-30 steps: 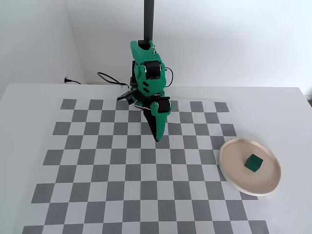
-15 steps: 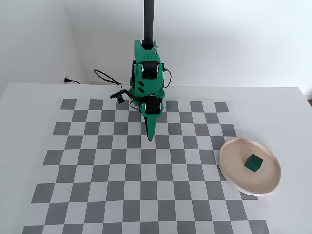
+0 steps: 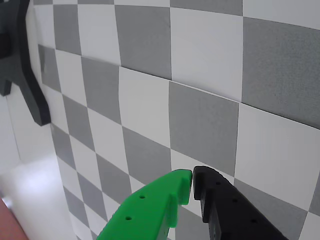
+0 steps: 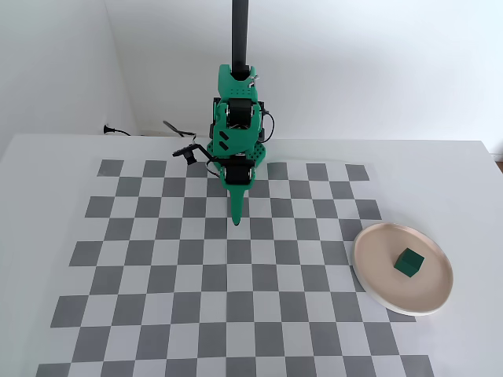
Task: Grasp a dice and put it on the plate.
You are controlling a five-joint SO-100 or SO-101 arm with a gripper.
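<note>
Already the dice [image 4: 409, 262] sits on the plate [image 4: 377, 292], a little right of the plate's middle and clear of its raised rim, at the right side of the checkerboard mat [image 4: 157, 267] in the fixed view. Its faces are turned slightly against the grid of squares, so it shows a corner toward the camera; being a cube, it has no long axis to speak of. The end effector [image 4: 236, 222] hangs well apart from it, pointing down over the upper middle of the mat near the arm's base, so that the dice lies to its right and toward the camera in that view, several squares off. In the wrist view the end effector [image 3: 192, 186] has its green finger and its black finger brought together, tips touching or all but touching, with nothing between them; only grey and white squares lie under it. A sliver of pinkish colour at the bottom left corner of the wrist view may be the plate, but it is too small to tell. By my judgement the task is done as things lie: the dice rests where it was wanted, and the single arm has no grasp left to make, so nothing further hangs on the gap between them.
</note>
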